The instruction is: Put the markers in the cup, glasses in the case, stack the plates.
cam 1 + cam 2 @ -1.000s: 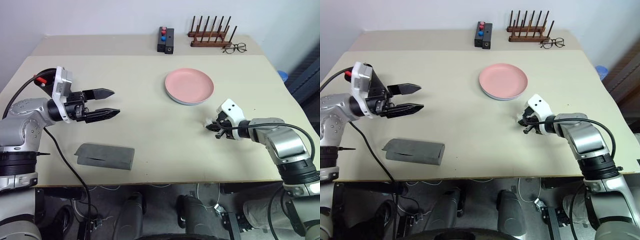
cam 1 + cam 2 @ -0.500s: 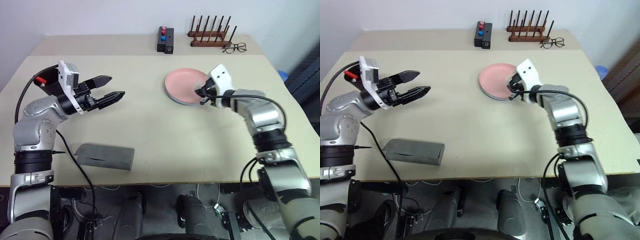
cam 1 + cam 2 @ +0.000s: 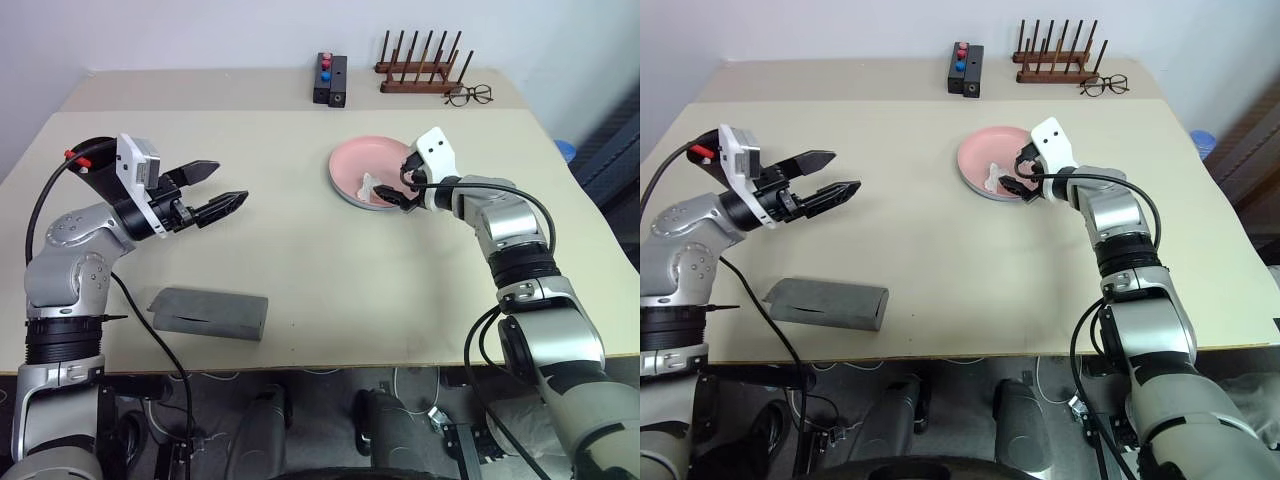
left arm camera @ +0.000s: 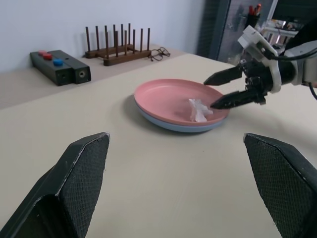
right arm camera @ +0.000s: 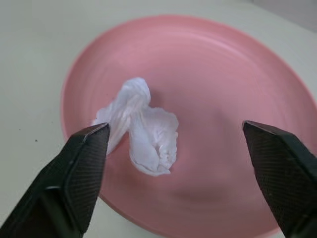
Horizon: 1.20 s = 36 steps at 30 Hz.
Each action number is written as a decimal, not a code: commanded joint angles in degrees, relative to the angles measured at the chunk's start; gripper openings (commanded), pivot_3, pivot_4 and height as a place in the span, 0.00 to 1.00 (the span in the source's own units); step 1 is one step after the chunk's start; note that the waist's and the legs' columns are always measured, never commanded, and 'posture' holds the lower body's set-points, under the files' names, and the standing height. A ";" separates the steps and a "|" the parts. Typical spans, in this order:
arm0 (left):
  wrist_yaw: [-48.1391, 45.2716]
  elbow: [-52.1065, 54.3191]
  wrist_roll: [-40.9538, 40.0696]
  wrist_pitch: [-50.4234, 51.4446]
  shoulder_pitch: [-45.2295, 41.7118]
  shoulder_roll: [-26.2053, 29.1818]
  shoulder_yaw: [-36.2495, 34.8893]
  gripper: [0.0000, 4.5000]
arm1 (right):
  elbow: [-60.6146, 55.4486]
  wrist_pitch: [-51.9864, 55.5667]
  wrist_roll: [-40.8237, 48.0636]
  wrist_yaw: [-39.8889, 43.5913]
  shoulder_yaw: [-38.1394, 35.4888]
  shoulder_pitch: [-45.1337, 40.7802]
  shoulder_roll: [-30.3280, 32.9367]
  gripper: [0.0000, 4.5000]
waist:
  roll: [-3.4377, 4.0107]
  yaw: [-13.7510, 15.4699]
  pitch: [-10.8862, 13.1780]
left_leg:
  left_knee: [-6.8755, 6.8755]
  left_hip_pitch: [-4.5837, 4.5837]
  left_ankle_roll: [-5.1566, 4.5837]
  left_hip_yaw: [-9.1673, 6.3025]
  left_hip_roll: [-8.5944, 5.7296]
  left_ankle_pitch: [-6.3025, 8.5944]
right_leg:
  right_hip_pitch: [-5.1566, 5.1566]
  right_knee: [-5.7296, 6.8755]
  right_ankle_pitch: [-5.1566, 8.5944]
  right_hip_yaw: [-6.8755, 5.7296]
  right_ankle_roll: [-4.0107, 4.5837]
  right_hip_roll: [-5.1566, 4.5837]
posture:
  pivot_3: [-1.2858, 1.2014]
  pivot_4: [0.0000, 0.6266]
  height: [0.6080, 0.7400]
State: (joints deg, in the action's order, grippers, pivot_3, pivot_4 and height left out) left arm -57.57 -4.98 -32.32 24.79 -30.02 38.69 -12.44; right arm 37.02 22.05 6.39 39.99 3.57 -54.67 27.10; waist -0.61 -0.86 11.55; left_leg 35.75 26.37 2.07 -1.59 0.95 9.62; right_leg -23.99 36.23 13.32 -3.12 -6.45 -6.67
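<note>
The right arm reaches out over the table [image 3: 300, 260] to the pink plate [image 3: 350, 165], bent at the elbow. Its right gripper [image 3: 397, 186] hangs just over the near side of the pink plate and points a little downward. Its two black fingers are spread apart and hold nothing. A small crumpled white tissue [image 5: 141, 126] lies on the pink plate, right in front of those fingers and between them, but not touching them.

The pink plate sits on top of the light blue plate [image 4: 168, 124], so only a thin blue edge peeks out under it.

The left arm is held up over the table, far to the left of the pink plate. Its left gripper [image 3: 215, 190] points flat toward the pink plate, fingers wide apart, with nothing in them.

The grey case [image 3: 208, 313] lies shut on the table, near the front edge, well apart from the pink plate and below the left gripper.

Behind the pink plate, at the far side, are a black box with red and blue buttons [image 3: 331, 79], a wooden rack [image 3: 424, 68] and thin wire glasses [image 3: 469, 96].
</note>
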 commanded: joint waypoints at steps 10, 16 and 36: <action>-11.96 -1.10 -6.51 3.49 3.25 7.95 -5.06 1.00 | -43.15 8.70 16.26 13.73 -9.55 20.63 10.94 0.99 | 0.02 0.05 0.01 | -0.11 -0.02 0.00 0.01 0.01 0.00 | 0.00 -0.06 0.01 -0.01 0.01 0.00 | 0.52 0.24 1.00; -17.81 -0.60 -8.60 5.84 5.96 12.15 -6.16 1.00 | -52.52 6.34 20.56 18.04 -13.40 32.03 14.98 0.99 | 0.01 0.14 0.00 | -0.07 -0.06 0.02 0.01 0.04 0.01 | 0.01 -0.06 0.12 0.00 0.22 -0.02 | 0.52 0.24 1.00; -23.82 -0.16 -7.06 0.49 12.66 10.31 -5.77 1.00 | -51.75 4.11 24.61 24.71 -19.41 38.62 24.47 0.99 | 0.04 0.28 0.00 | -0.06 -0.03 0.03 0.06 0.03 0.02 | 0.00 -0.17 0.14 0.02 0.30 -0.09 | 0.52 0.24 1.00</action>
State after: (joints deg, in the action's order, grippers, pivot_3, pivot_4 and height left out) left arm -80.08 -6.62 -38.10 25.65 -18.47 47.94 -16.58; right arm -13.81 27.12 30.29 63.42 -14.23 -16.56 50.24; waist -0.57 -0.58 11.55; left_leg 35.68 26.33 2.09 -1.52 0.98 9.64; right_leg -24.00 36.06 13.46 -3.10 -6.15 -6.76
